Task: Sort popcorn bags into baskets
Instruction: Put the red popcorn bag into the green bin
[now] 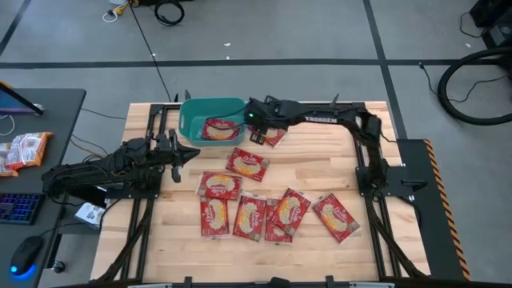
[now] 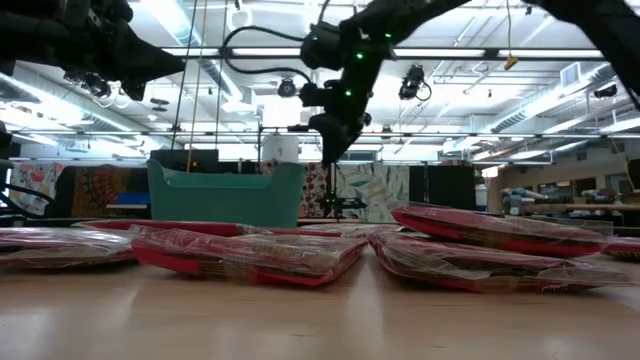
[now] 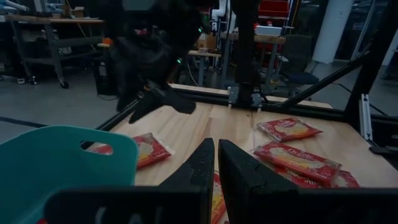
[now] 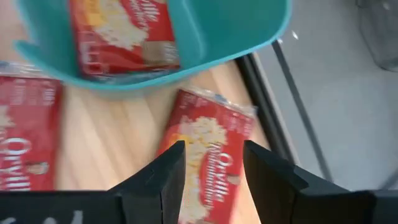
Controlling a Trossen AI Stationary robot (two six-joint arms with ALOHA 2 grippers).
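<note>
right end effector (image 4: 208, 165) open, empty, above popcorn bag (image 4: 211, 149) beside basket (image 4: 249, 37)

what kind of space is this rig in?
Likely a robotics lab or workshop: open ceiling with strip lights, taped concrete floor, a side desk with keyboard and mouse, and workbenches behind the wooden table.

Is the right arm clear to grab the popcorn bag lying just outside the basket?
Probably yes. The right gripper hovers above that popcorn bag with jaws open, nothing lying between. The basket wall sits close beside it.
</note>
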